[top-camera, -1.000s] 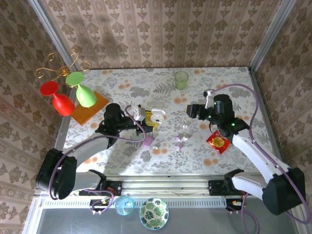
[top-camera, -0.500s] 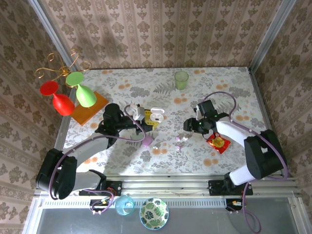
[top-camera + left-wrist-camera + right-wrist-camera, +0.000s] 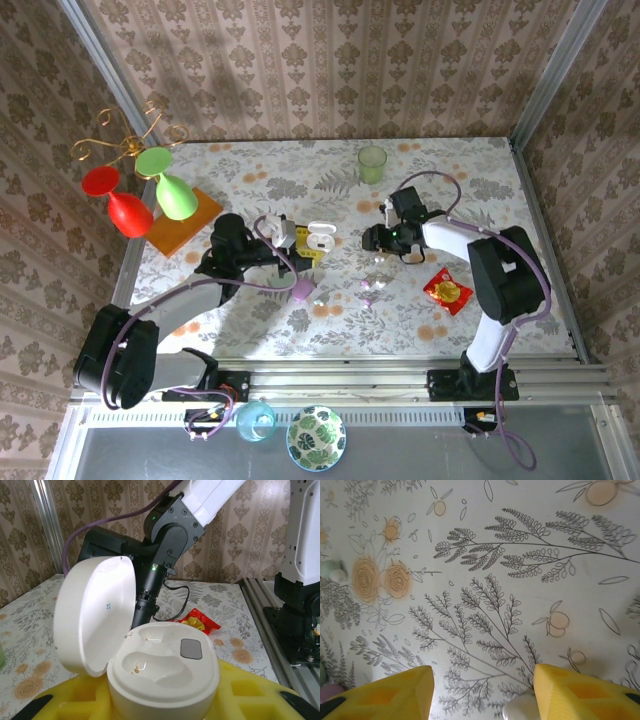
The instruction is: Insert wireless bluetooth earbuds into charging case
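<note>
Down between the right pincer's (image 3: 482,692) half-open yellow fingers (image 3: 380,695) a white earbud (image 3: 519,709) just sits on the tabletop (image 3: 520,605) touching one finger, ungripped, while the left pincer (image 3: 160,697) is clamped on the open charging case (image 3: 165,667).

The charging case (image 3: 165,677) is smooth, glossy white plastic. The fingers (image 3: 385,692) of the right end effector (image 3: 484,680) look matt yellow. The desk (image 3: 530,525) has a matt floral-printed covering. Toward 4 o'clock, a red packet (image 3: 447,290) shines like foil.
</note>
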`<state>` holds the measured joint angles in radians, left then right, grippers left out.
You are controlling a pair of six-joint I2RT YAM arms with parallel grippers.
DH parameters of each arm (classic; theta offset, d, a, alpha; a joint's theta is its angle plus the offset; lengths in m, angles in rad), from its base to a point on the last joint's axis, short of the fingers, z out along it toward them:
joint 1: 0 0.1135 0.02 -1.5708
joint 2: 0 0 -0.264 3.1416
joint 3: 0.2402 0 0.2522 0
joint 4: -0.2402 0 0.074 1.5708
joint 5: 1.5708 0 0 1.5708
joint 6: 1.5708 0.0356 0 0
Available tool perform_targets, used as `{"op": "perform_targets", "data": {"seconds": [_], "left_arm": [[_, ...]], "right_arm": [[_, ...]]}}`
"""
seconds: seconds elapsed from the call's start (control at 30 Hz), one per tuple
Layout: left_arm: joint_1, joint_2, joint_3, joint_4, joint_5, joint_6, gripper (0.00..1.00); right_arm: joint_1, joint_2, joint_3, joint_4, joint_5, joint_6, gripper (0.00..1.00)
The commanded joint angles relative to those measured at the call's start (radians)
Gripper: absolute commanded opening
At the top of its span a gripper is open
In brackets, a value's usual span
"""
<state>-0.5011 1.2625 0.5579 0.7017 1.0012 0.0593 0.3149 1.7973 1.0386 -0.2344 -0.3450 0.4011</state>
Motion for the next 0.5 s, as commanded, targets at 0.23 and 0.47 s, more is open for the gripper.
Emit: {"op": "perform_targets", "data": {"seconds": [0.23,0.47], "left_arm": [[0.015,-0.020,-0.006,0.022,0.024,-0.012,0.20],[0.015,-0.018,-0.001,0.024,0.028,-0.014,0.20]], "right_arm": [[0.004,-0.030,-0.074,0.010,-0.120,-0.072,0.58],[0.011,-0.118,-0.167,0.009,-0.122,-0.053,0.56]]}}
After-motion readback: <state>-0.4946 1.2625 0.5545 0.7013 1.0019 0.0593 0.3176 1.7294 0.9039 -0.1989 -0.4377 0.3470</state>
